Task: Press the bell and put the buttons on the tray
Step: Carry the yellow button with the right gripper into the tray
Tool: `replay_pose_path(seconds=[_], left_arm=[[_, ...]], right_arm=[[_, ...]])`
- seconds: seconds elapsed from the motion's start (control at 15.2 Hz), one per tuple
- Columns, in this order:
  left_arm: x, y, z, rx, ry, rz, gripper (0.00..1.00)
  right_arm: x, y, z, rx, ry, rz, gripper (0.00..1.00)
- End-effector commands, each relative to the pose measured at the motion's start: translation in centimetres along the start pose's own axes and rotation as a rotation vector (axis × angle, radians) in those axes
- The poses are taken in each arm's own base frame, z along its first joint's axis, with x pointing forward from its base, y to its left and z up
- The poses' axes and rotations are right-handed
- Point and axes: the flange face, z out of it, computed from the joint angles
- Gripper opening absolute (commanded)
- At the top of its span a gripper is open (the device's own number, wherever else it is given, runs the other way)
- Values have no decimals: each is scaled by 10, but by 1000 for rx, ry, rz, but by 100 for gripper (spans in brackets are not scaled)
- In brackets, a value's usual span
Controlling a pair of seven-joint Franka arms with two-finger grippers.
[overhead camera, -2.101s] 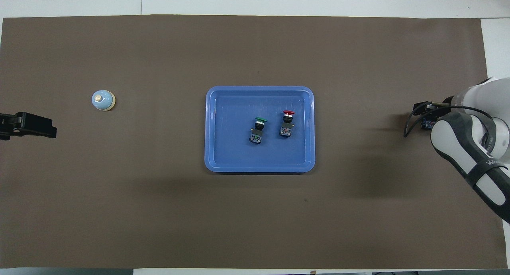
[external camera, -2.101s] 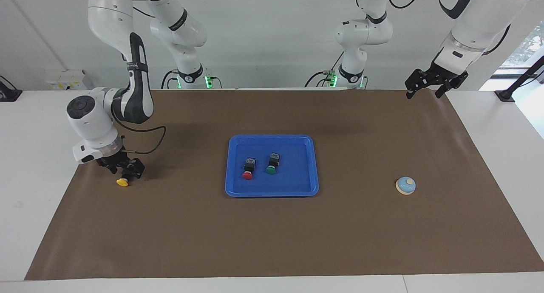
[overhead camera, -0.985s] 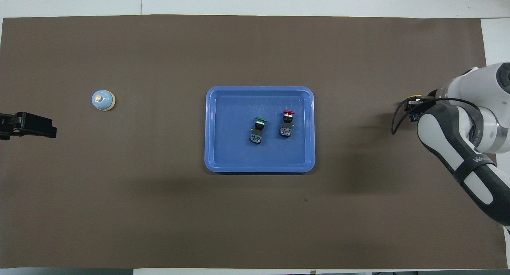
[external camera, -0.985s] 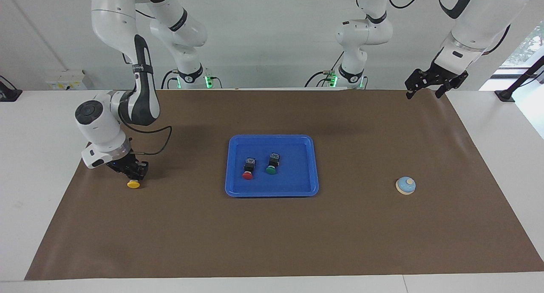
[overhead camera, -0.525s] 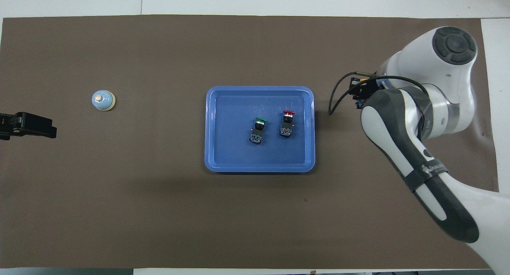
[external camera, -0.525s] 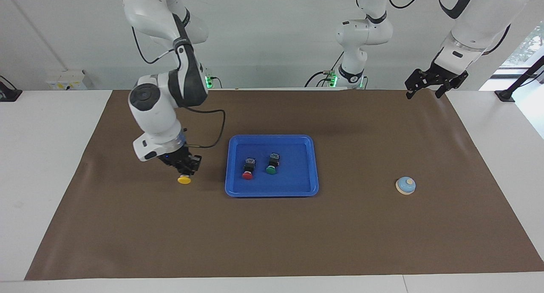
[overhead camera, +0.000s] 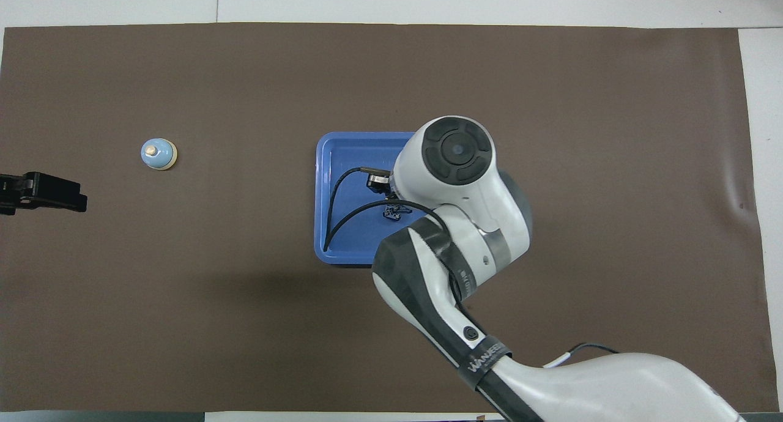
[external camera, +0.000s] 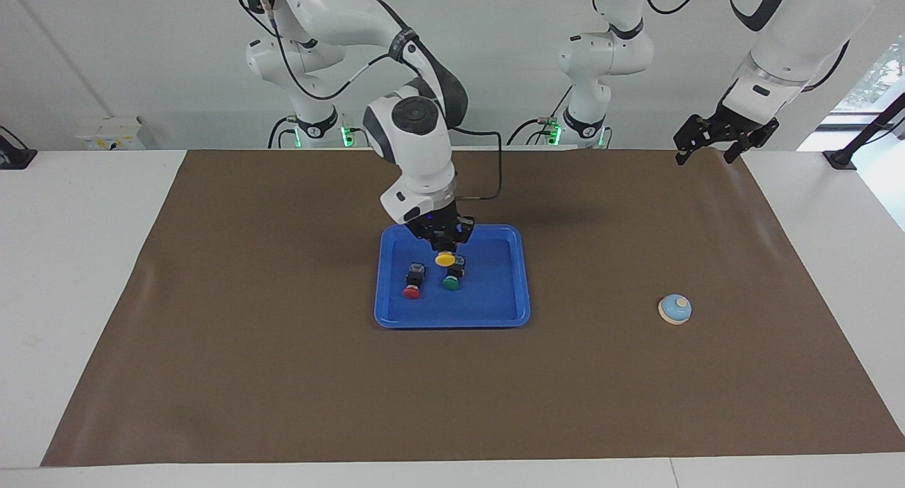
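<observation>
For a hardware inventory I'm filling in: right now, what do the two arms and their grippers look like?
Both arms are glossy white with dark grey to black joint sections. The right arm has a round black cap on its wrist housing, a thin black cable looping beside the wrist, and small white lettering on a dark forearm band. The right gripper and left gripper are black, with angular linkage fingers. Green lights glow at both bases.

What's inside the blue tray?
Inside the blue rectangular plastic tray lie a red-capped button and a green-capped button. The right pincer holds a yellow-capped button above, hiding part of the floor.

Two high cameras look from different angles, sharing the tray [external camera: 523, 276] [overhead camera: 324, 165].
</observation>
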Motion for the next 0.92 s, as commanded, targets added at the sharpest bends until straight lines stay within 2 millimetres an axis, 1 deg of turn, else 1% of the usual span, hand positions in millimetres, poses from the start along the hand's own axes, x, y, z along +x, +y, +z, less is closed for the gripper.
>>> replay_pose_path(seconds=[0.0,0.13,0.2,0.26,0.33,0.59,0.72,0.79,0.85], left_arm=[[-2,-2,-2,13,-7,-3,100],[-2,-1,-2,13,-7,-3,100],[-2,-1,-2,13,-7,-2,100],[-2,-2,-2,13,-7,-3,100],[-2,-2,-2,13,-7,-3,100],[-2,-1,-2,13,-7,-2,100],[-2,-1,-2,13,-7,-2,100],[-2,-2,-2,13,-7,-3,100],[-2,-2,-2,13,-7,-3,100]], right_arm=[[-12,-30,32,23,4,7,0],[-24,-44,54,18,-6,-6,0],[-30,-52,61,20,4,-23,0],[-31,-50,65,26,23,-31,0],[-34,-47,74,20,21,-38,0],[-38,-40,91,49,53,-42,0],[-38,-39,93,51,54,-39,0],[-38,-38,93,52,52,-33,18],[-38,-39,93,52,50,-29,41]])
